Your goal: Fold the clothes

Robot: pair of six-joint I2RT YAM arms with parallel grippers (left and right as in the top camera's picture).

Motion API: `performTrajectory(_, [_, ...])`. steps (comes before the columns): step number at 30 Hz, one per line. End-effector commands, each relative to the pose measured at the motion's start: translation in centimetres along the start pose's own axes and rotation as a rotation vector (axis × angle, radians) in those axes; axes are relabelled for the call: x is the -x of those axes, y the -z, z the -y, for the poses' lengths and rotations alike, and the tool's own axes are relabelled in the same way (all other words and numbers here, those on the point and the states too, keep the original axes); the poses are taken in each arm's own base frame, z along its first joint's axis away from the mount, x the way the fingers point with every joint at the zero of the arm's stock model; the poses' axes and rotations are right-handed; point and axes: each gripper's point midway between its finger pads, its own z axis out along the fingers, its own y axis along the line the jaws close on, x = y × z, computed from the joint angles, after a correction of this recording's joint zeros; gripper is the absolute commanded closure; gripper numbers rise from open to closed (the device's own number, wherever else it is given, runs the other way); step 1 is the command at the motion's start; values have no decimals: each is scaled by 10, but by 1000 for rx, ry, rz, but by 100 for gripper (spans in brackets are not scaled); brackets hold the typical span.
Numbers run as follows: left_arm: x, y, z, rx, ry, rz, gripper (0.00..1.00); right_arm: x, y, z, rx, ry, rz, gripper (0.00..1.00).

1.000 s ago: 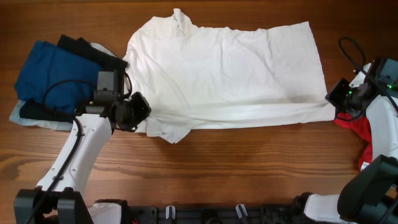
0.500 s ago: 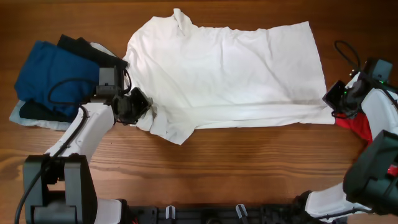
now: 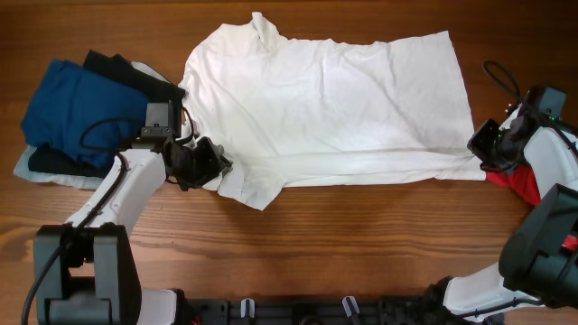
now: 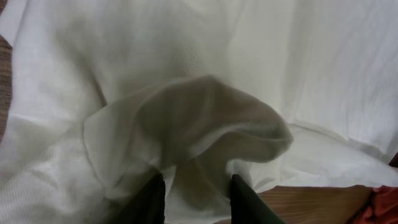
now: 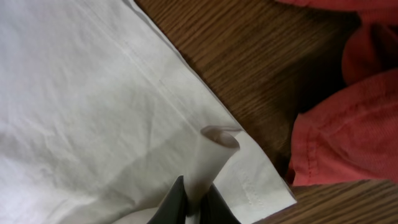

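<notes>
- The left gripper (image 3: 209,165) has slid a touch to the right since a second ago and now sits further in over the sleeve of the white T-shirt (image 3: 325,108).
- The sleeve cloth beside it is bunched a little more than before.
- From the left wrist, the left gripper (image 4: 194,194) has a raised hump of white fabric loose at its parted fingers. It is partly open at the T-shirt.
- The right gripper (image 3: 480,147) has crept slightly left and down from where it was a second ago. It has kept hold of the lower right corner of the hem.
- From the right wrist, the right gripper (image 5: 195,200) has its fingers pressed together on a curled fold of the white T-shirt (image 5: 81,99) at the hem.
- The shirt's body has not shifted. It lies spread flat across the middle of the surface (image 3: 361,235), collar to the left.
- The blue garment (image 3: 77,108) and black garment (image 3: 126,72) sit piled at the left on a pale cloth (image 3: 32,170), as before.
- The red garment (image 3: 517,187) lies just beside the right gripper, and the red garment (image 5: 348,124) comes close to the shirt's corner.
- The surface is dark brown wood with the grain running left to right.
- A dark rail (image 3: 289,311) lies along its near edge.
</notes>
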Motion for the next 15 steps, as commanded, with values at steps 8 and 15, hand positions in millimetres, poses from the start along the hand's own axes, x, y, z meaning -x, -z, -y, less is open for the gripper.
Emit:
performTrajectory(8, [-17, -14, 6, 92, -255, -12, 64, -3, -4, 4, -24, -11, -13, 93])
performTrajectory(15, [-21, -16, 10, 90, -274, -21, 65, -3, -4, 4, -24, -11, -13, 92])
